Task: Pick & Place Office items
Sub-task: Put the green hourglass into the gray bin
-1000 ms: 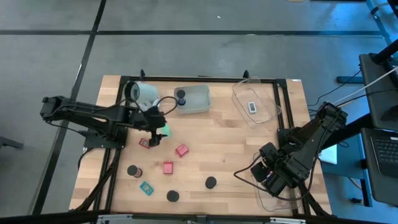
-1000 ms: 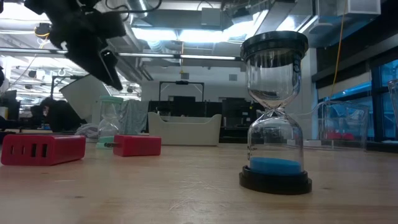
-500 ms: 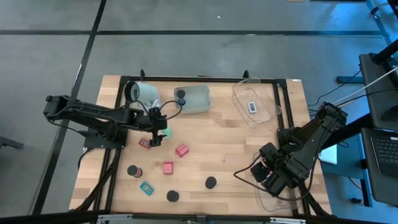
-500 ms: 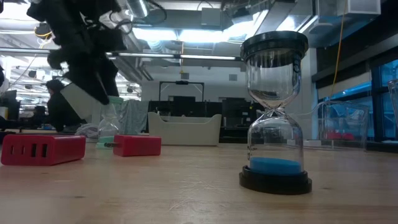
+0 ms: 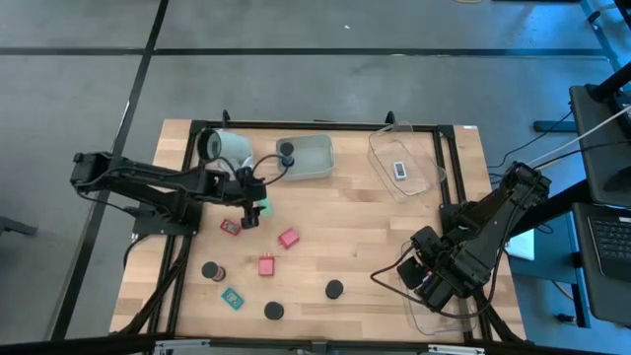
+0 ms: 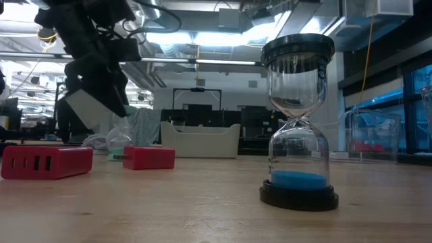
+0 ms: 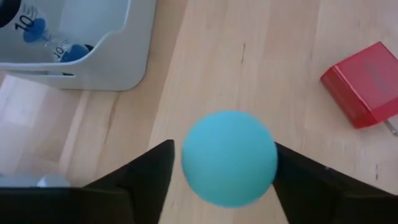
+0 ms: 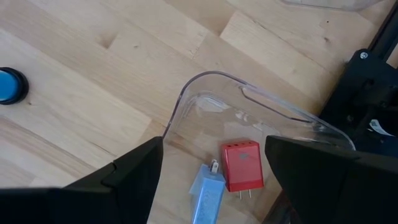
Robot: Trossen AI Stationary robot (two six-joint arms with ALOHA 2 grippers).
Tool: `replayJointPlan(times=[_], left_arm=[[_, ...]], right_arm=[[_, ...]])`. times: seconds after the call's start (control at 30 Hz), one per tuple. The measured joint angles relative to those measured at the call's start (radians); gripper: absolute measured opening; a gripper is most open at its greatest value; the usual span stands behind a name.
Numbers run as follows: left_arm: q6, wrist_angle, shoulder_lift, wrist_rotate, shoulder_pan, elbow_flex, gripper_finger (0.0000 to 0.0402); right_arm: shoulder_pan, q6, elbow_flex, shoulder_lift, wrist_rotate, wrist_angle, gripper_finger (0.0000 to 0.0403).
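Wooden table (image 5: pixel 375 247) — three red blocks (image 5: pixel 287 238), three black caps (image 5: pixel 334 290).

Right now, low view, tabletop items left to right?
Big red plug-in charger block → smaller red block → white plastic bin, farther back → black-capped glass hourglass with blue sand → clear plastic tray at far right.

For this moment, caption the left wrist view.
Left gripper closing around a teal round-topped item, beside a grey tray and a red block.

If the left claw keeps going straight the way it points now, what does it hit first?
The teal round item, which sits right between the left claw's fingers. Beyond it is only the wooden table, though depth is hard to judge.
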State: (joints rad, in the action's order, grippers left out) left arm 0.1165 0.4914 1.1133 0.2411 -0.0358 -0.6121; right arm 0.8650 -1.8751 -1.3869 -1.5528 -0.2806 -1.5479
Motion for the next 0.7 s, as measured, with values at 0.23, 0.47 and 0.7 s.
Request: replayJointPlan(times=[0.23,0.47,0.7], left_arm=[[0.068,0.0,-0.001,-0.006,-0.001,-0.02,0.0197],[0.046,-0.007,-0.007,0.0,-0.001,-0.126,0.0197],[-0.121,-0.208,-0.007,0.122,-0.001,-0.201,0.0197]], right_arm=[[0.0,0.0,0.0,0.0,0.0,0.0,0.0286],[0.0,0.028,0.0,0.0,0.0,0.0,0.0286],[0.0,0.051,0.0,0.0,-0.028,0.0,0.0286]])
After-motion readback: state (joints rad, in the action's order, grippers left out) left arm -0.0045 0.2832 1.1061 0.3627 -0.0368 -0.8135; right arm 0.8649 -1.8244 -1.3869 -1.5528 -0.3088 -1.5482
